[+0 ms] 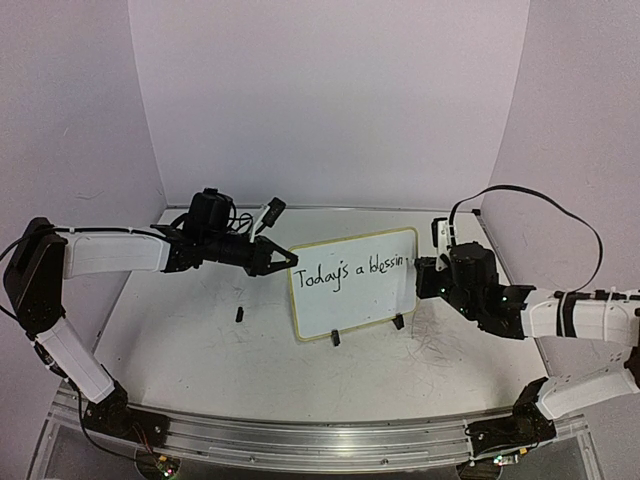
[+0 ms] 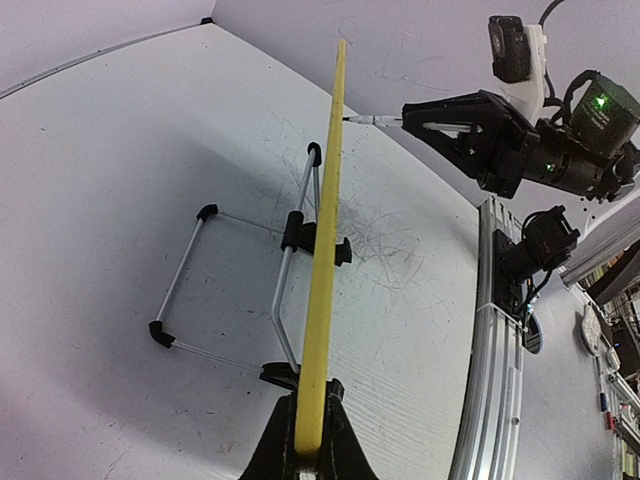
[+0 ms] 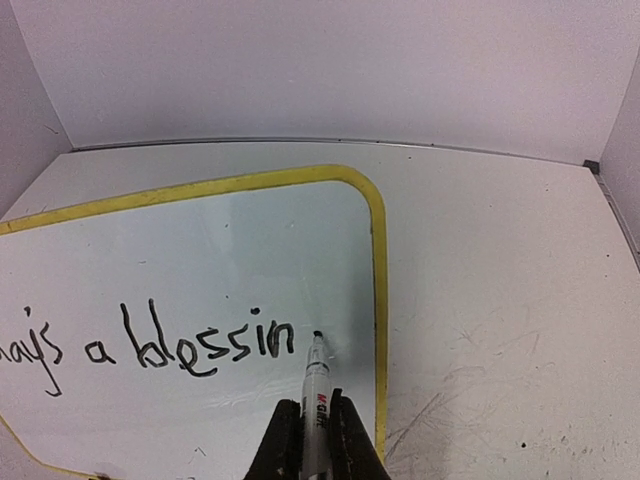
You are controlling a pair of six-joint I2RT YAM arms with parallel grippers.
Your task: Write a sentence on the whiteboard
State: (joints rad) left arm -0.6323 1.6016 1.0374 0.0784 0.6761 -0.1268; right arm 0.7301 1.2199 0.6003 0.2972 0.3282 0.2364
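Note:
The whiteboard [image 1: 355, 300] stands tilted on two black clip feet mid-table, with a pale-yellow rim. The sentence [image 1: 350, 273] in black marker reads "Today's a blessin". My left gripper [image 1: 285, 262] is shut on the board's left edge; the left wrist view shows the yellow rim [image 2: 322, 290] edge-on between its fingers [image 2: 272, 450]. My right gripper [image 1: 428, 272] is shut on a white marker [image 3: 316, 395], whose black tip sits at the board's surface just right of the last "n" of the lettering [image 3: 200, 345], close to the board's right rim [image 3: 380, 300].
A small black piece, maybe the marker cap [image 1: 240, 314], lies on the table left of the board. The board's wire stand [image 2: 240, 290] shows behind it. The tabletop [image 1: 450, 350] carries grey scribble marks. Walls enclose the back and sides; a metal rail [image 1: 330, 432] runs along the front.

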